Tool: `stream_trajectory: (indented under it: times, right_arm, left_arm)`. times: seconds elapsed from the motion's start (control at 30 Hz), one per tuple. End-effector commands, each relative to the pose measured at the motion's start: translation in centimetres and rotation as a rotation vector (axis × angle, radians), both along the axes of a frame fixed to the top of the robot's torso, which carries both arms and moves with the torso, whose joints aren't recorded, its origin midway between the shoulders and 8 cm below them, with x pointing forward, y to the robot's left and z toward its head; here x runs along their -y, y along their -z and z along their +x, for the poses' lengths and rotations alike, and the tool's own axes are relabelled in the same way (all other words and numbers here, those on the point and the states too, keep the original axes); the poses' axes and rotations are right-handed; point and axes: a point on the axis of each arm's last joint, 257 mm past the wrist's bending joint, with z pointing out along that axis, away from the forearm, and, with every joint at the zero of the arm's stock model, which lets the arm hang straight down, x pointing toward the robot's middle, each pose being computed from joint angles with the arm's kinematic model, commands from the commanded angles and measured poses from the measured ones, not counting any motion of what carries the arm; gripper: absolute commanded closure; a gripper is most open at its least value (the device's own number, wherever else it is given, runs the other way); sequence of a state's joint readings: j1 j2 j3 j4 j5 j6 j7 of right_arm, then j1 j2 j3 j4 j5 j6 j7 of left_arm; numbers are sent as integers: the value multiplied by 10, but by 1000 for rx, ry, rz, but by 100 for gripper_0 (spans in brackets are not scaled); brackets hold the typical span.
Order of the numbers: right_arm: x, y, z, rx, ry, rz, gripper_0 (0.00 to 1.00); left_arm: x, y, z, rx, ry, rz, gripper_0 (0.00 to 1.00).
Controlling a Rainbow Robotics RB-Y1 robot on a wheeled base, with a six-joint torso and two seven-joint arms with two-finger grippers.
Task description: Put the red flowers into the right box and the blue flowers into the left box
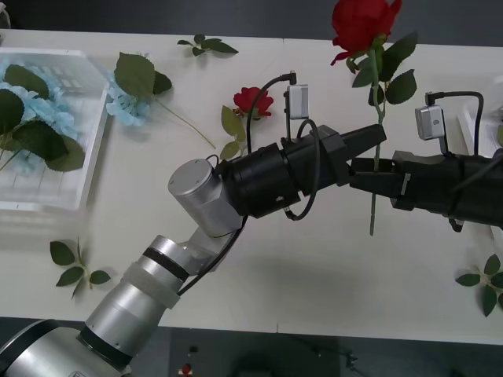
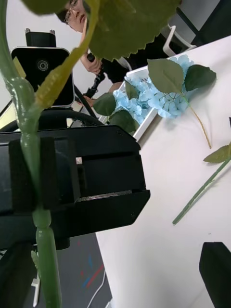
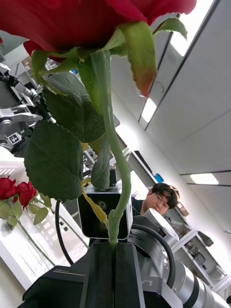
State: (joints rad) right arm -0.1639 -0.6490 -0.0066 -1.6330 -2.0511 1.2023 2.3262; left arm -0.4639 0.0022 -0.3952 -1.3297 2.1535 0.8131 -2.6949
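Observation:
One red flower, a rose with its bloom (image 1: pixel 362 23) raised high, hangs upright over the table. My left gripper (image 1: pixel 377 138) is shut on its green stem (image 1: pixel 372 200); in the left wrist view the black fingers (image 3: pixel 98 274) pinch the stem (image 3: pixel 117 192). Just below it on the same stem, my right gripper (image 1: pixel 366 177) is open, its fingers (image 2: pixel 215 269) spread wide and the stem (image 2: pixel 47 260) near one of them. Another red rose (image 1: pixel 253 100) lies on the table. Blue flowers (image 1: pixel 31 118) fill the left box (image 1: pixel 47 206); one blue flower (image 1: pixel 130 102) lies beside it. The right box (image 3: pixel 33 236) holds red roses (image 3: pixel 14 190).
Loose green leaf sprigs lie at the far edge (image 1: pixel 208 45), front left (image 1: pixel 75 269) and front right (image 1: pixel 483 280). The left arm (image 1: pixel 204 196) crosses the table's middle. Bare white table (image 1: pixel 299 267) lies in front of the grippers.

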Motion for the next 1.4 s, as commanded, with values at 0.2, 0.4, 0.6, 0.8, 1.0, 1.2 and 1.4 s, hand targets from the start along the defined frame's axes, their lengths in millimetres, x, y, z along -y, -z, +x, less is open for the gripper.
stream_trajectory:
  times: [0.2, 0.4, 0.6, 0.8, 1.0, 1.2, 1.4]
  right_arm:
    - [-11, -17, 0, 20, -21, 24, 100]
    - [0, -24, 4, 38, -5, 18, 100]
    - [10, -32, 6, 51, 7, 15, 100]
    - [21, -41, 8, 53, 19, 16, 100]
    - [39, -55, 9, 54, 41, 20, 100]
    - [66, -71, 18, 79, 92, -20, 100]
    - [108, -91, 30, 117, 172, -132, 100]
  left_arm:
    - [12, -31, -11, 62, 22, -29, 100]
    - [12, -31, -9, 59, 15, -28, 100]
    - [12, -31, -8, 57, 13, -30, 100]
    - [9, -37, -7, 39, 17, -58, 88]
    - [0, -50, -7, -4, 37, -126, 16]
    - [-43, -39, 0, -13, 60, -131, 14]
    - [-105, -26, 14, -1, 46, -90, 15]
